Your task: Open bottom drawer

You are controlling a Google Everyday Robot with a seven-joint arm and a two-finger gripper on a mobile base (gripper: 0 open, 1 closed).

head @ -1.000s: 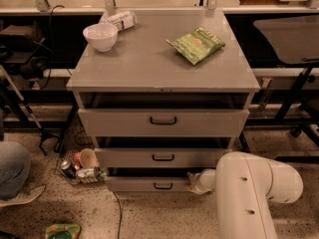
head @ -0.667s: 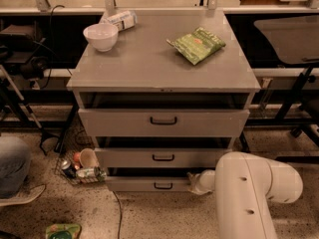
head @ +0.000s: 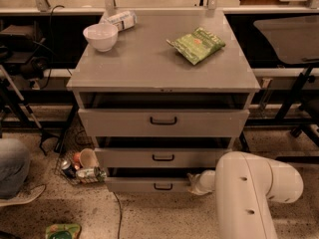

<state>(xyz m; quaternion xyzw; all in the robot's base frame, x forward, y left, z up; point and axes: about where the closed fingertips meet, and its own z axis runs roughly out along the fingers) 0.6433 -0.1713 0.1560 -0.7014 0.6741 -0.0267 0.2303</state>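
Camera view, gripper (head: 196,182): placed at bottom drawer (head: 139,184) right end, perhaps touching; grip cannot be told.
Blocking: right corner hidden by arm (head: 249,198).
Nearby: cans (head: 85,174) at left.

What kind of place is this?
Probably a lab or workshop: a grey drawer cabinet, metal bench frames behind it, a cable on the floor. The gripper is at the right end of the bottom drawer.

Robot arm folded low, gripper pointing left

The bulky white arm (head: 249,198) comes up from the bottom edge and elbows at right; its gripper (head: 196,184) sits low at the forearm's left tip.
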